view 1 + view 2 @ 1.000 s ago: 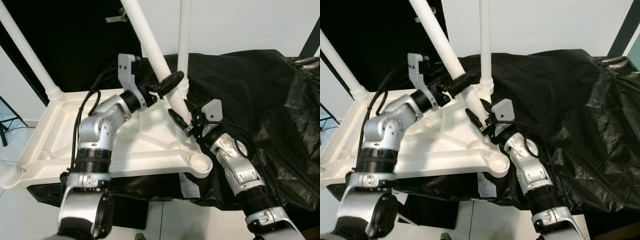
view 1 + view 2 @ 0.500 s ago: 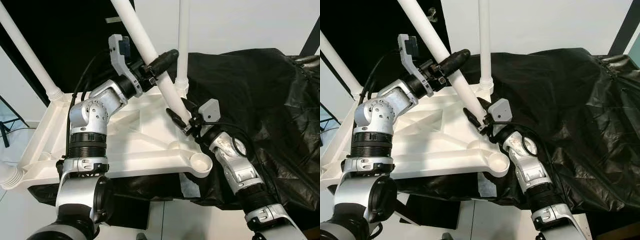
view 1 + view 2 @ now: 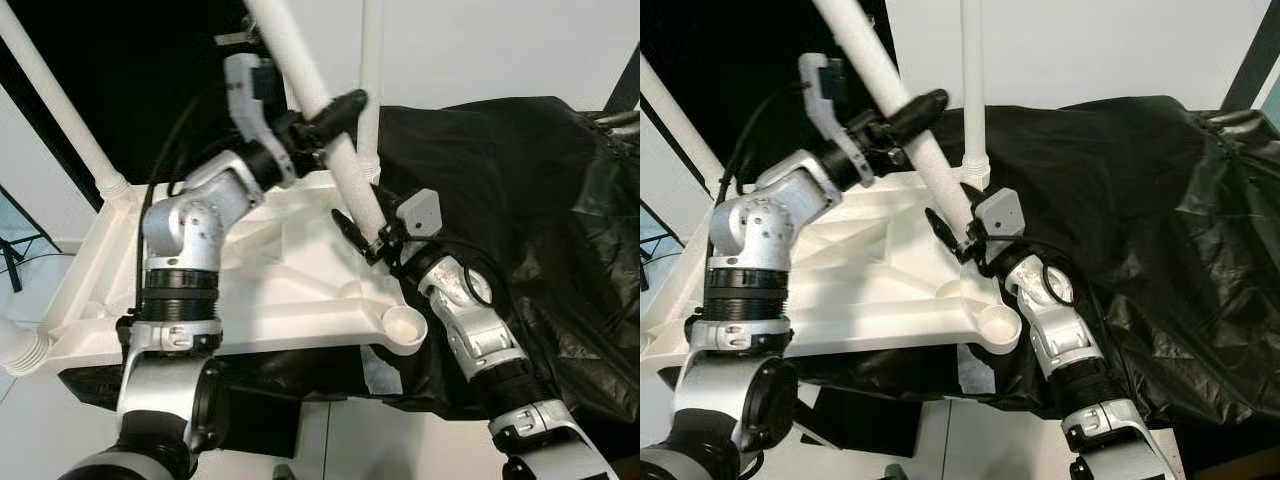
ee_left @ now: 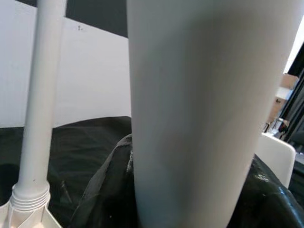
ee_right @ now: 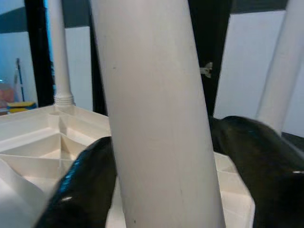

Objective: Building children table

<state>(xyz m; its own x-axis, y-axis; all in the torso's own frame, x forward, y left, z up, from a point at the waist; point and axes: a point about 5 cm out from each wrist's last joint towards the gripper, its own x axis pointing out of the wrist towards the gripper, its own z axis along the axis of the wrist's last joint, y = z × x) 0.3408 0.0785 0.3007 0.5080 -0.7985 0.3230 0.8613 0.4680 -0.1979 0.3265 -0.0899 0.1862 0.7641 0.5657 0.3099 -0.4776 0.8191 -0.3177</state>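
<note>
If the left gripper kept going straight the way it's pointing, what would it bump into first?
The left gripper is already around the tilted white table leg, so the leg blocks it at once. Past the leg, probably the upright leg or the black sheet; depth is unclear.
</note>
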